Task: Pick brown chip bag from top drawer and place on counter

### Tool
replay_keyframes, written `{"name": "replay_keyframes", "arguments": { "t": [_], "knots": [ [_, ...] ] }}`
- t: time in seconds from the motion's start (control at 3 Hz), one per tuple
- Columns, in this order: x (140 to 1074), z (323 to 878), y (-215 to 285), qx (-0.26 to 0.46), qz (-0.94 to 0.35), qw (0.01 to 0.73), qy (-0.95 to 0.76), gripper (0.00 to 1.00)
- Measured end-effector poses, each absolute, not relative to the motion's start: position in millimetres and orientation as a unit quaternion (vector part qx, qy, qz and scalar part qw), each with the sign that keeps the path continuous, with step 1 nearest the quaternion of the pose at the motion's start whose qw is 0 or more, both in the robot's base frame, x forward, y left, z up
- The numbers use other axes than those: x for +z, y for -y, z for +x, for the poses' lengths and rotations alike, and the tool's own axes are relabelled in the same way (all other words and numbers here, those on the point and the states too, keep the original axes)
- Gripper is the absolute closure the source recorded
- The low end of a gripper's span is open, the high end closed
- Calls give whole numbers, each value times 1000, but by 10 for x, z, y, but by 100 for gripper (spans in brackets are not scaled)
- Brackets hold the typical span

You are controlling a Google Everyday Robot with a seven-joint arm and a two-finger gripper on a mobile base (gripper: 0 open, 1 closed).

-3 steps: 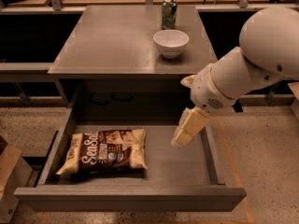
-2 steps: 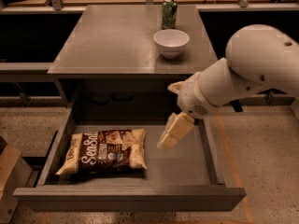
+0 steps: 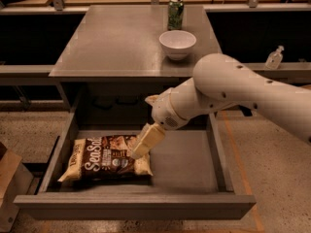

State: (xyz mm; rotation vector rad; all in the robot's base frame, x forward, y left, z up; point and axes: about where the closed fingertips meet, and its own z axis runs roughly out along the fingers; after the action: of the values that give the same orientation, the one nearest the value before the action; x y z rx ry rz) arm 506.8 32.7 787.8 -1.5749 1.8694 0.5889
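The brown chip bag [image 3: 102,159] lies flat on the left half of the open top drawer [image 3: 189,164], dark brown in the middle with pale ends. My gripper [image 3: 144,143] hangs down into the drawer on the white arm and is over the bag's right end. The grey counter [image 3: 116,42] stands above and behind the drawer.
A white bowl [image 3: 177,43] and a green can [image 3: 175,13] stand on the counter's right rear part. A small clear bottle [image 3: 274,58] stands on a ledge at the right. A brown box [image 3: 7,178] sits on the floor left of the drawer. A light wooden surface runs behind.
My arm has swung left across the drawer, carrying the gripper from the drawer's right side to the bag's right end. The bag has not moved.
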Motion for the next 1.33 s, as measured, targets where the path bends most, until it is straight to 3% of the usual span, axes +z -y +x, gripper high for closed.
{"name": "replay_keyframes", "arguments": {
  "t": [1.33],
  "knots": [
    [6857,4947,-1686,338,-554,280,-707,0]
  ]
}}
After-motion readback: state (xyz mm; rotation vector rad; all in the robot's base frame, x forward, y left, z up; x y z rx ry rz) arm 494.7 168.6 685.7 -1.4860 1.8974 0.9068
